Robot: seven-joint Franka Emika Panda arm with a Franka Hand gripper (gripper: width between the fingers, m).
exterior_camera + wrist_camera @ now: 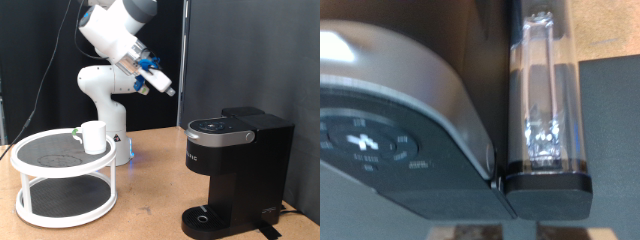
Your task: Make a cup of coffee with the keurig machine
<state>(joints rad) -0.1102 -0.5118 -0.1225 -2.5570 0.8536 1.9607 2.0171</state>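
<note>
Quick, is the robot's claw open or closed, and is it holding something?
Gripper: raised in the air above the keurig machine, nothing visible between its fingers; open or closed cannot be told.

One cup [94,137], one keurig machine [236,170], one two-tier white stand [65,180], one robot arm [112,60].

Open air above keurig machine [237,160], white rack [63,175] well apart

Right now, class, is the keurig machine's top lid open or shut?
Shut. The keurig machine has its lid lying flat on the body, no gap visible. The gripper hangs above it, apart.
</note>
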